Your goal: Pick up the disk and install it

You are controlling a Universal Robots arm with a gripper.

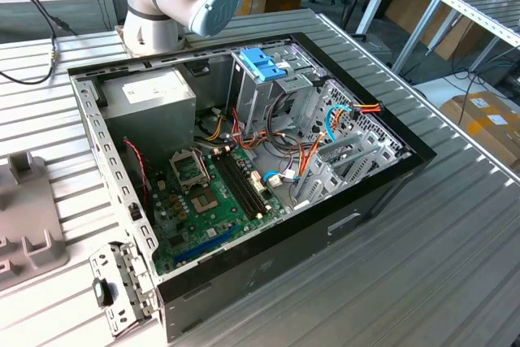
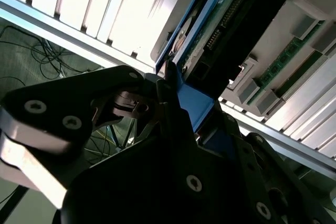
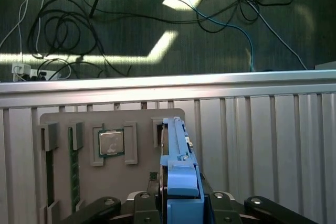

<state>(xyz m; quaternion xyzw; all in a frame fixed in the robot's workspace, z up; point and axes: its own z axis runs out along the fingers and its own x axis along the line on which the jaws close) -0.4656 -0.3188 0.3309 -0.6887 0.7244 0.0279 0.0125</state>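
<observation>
1. Disk (image 3: 176, 140): stands on edge at the grey parts tray (image 3: 63, 121), blue tab end toward the arm. In the second wrist view its dark body (image 2: 236, 30) runs away from the fingers, framed by the blue rails.
2. Gripper (image 3: 182, 199): clamped on the disk's blue tab end. In both wrist views the tab sits squeezed between the dark fingers, one on each side. The hold looks square and secure, as far as can be judged.
3. Surroundings at the pick point: the tray lies on the ribbed metal table (image 3: 273, 129), near its edge, with loose cables (image 3: 68, 40) on the floor beyond. A processor chip (image 3: 111, 142) and a memory module (image 3: 74, 166) sit in tray pockets beside the disk, untouched.
4. Lift status: it cannot be told whether the disk's lower edge rests in its tray slot or hangs clear of it.
5. Destination: in the exterior view the computer case (image 1: 284, 270) lies open on the table. The metal drive cage (image 1: 260, 99) stands inside under its blue handle (image 1: 262, 62), close to the arm's base (image 1: 150, 30).
6. Progress, as a judgement:
   - The grasp is made, so the pick-up is under way at most.
   - The disk is at the tray and not at the case.
   - Carrying it over and seating it in the cage are not yet done.
   - The task is in its early part.
</observation>
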